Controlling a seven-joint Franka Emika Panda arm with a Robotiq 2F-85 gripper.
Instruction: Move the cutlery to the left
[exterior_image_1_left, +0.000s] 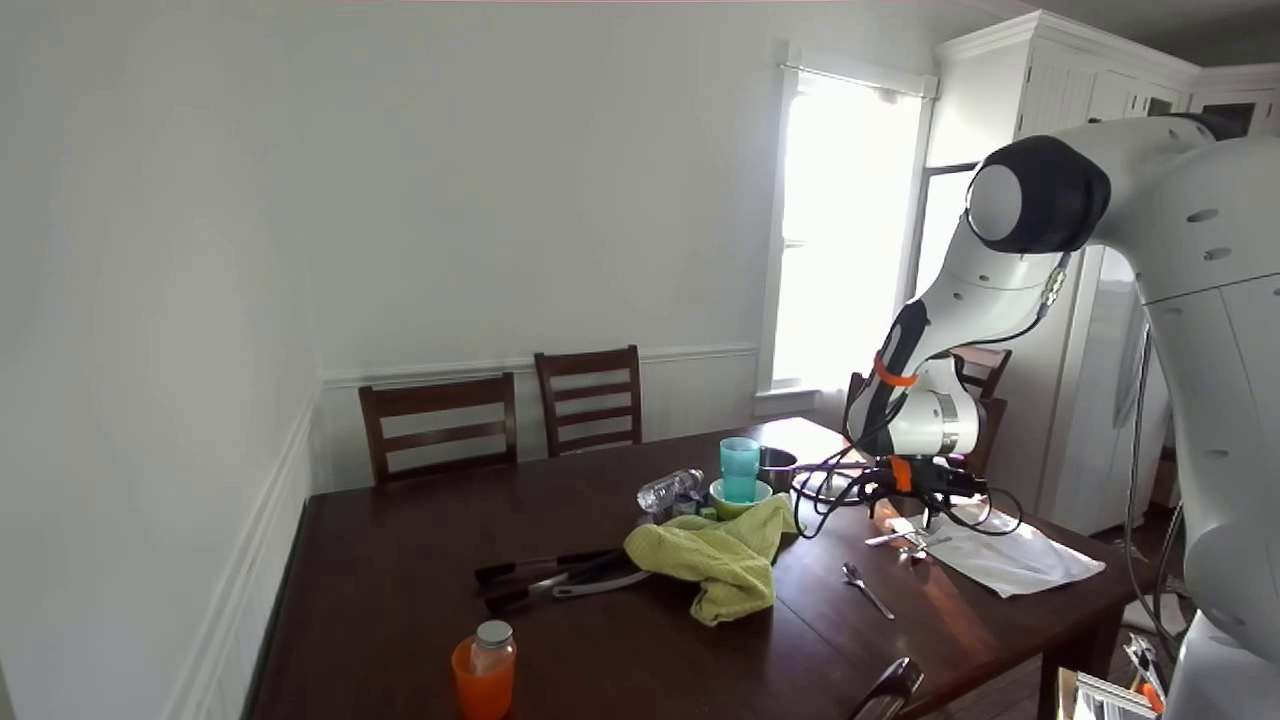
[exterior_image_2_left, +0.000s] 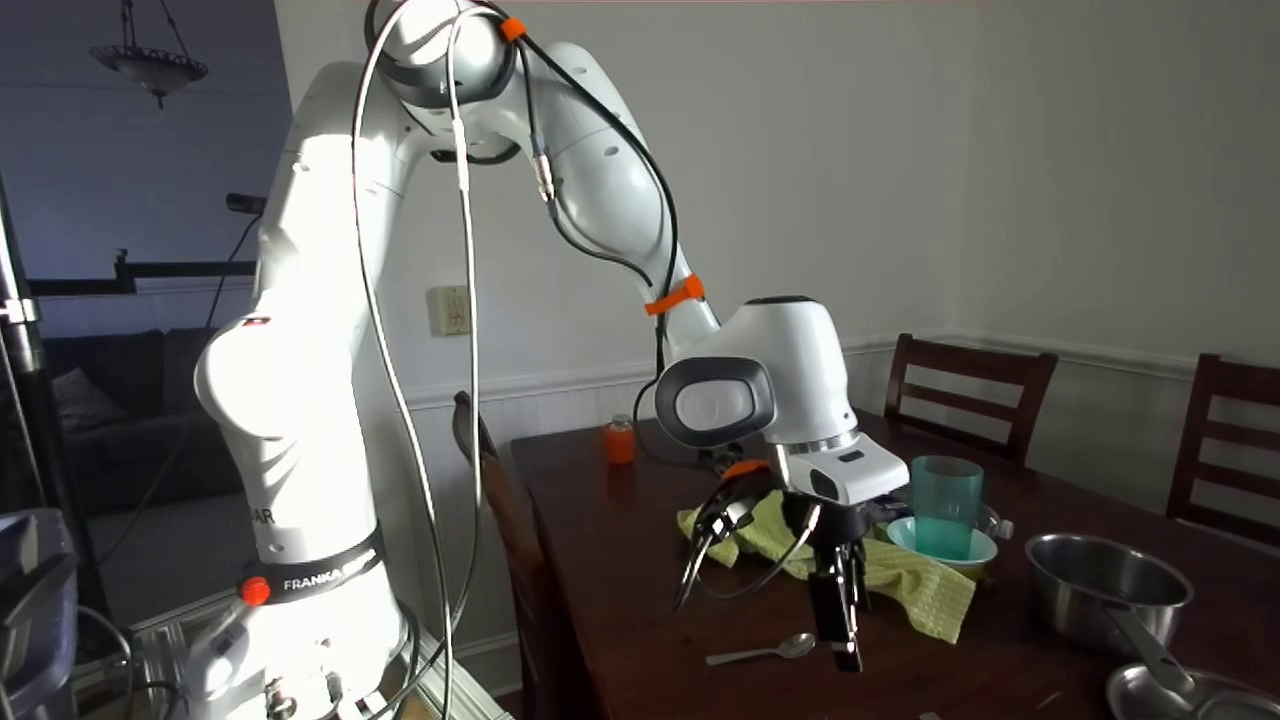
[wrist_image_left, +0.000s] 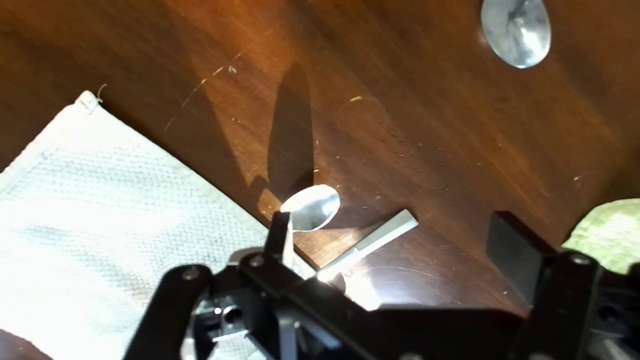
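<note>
Some cutlery (wrist_image_left: 384, 236) lies beneath the claw (wrist_image_left: 391, 227), its jaws spread wide, with 1 spoon (wrist_image_left: 517, 36) farther off.

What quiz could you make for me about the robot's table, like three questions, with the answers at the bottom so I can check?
1. True or false: the turquoise cup stands in a bowl.

2. Pick one. What sits in the orange cup?
A) a saucepan
B) a lidded jar
C) a green cloth

3. Fill the gap with "open" or "shut": above the cutlery, the gripper is ____.

Key: 1. True. 2. B, a lidded jar. 3. Open.
</note>
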